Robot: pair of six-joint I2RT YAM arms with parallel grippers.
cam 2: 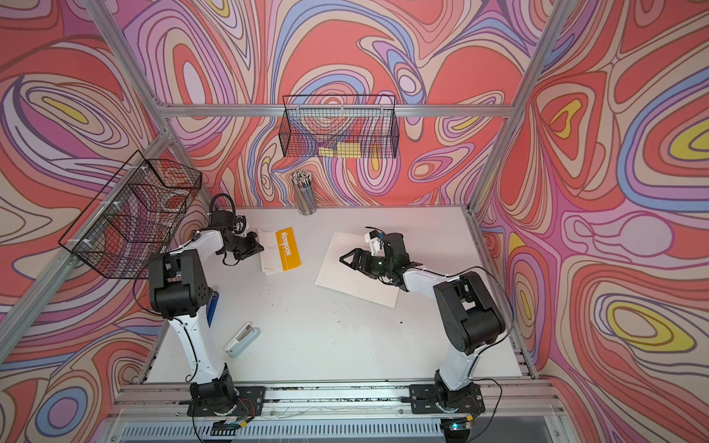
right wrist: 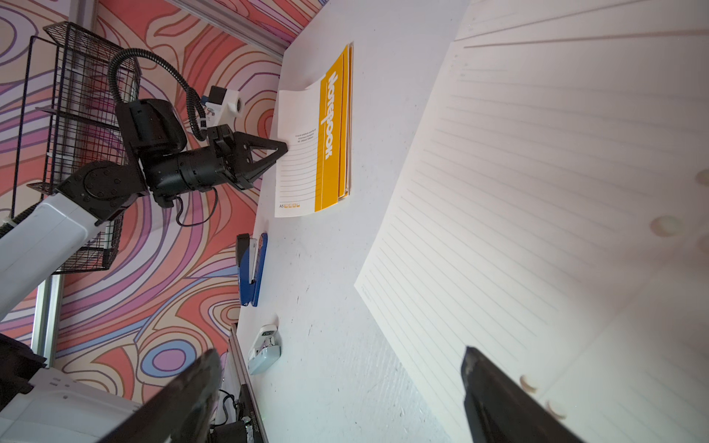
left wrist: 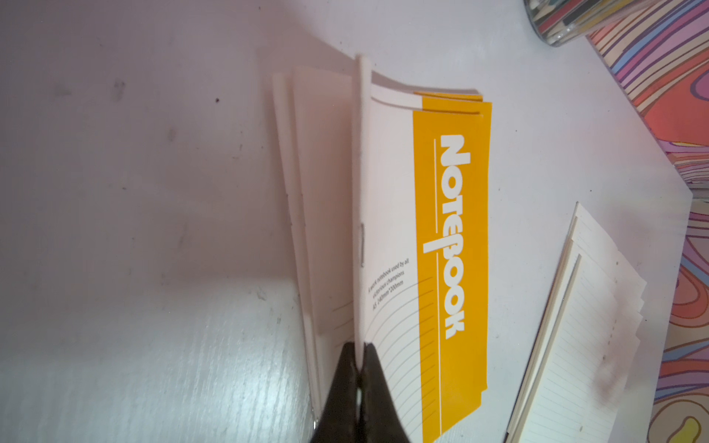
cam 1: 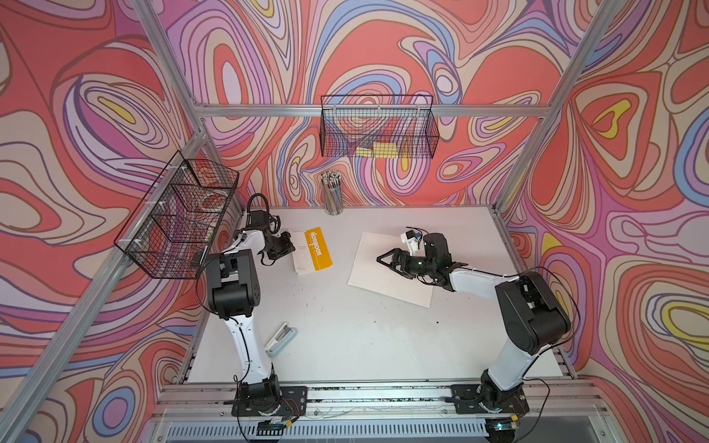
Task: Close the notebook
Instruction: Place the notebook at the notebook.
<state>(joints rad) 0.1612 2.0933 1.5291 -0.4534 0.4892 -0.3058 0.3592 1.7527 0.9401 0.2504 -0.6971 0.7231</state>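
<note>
The notebook (cam 1: 312, 251) (cam 2: 283, 251), with a white and yellow cover, lies at the table's back left. In the left wrist view my left gripper (left wrist: 358, 353) is shut on the notebook's (left wrist: 441, 230) stapled fold, which stands up as a thin ridge. The printed cover slopes down on one side and pale pages lie on the other. The right wrist view shows the left gripper (right wrist: 284, 147) at the notebook's (right wrist: 330, 145) white edge. My right gripper (cam 1: 385, 261) (right wrist: 341, 364) stands open above loose lined sheets, holding nothing.
Lined paper sheets (cam 1: 387, 285) lie right of centre under the right arm. A cup of pencils (cam 1: 333, 193) stands at the back wall. A pale stapler (cam 1: 282, 339) lies front left and a blue stapler (right wrist: 251, 268) near the left edge. Wire baskets (cam 1: 180, 218) (cam 1: 378, 126) hang on the walls.
</note>
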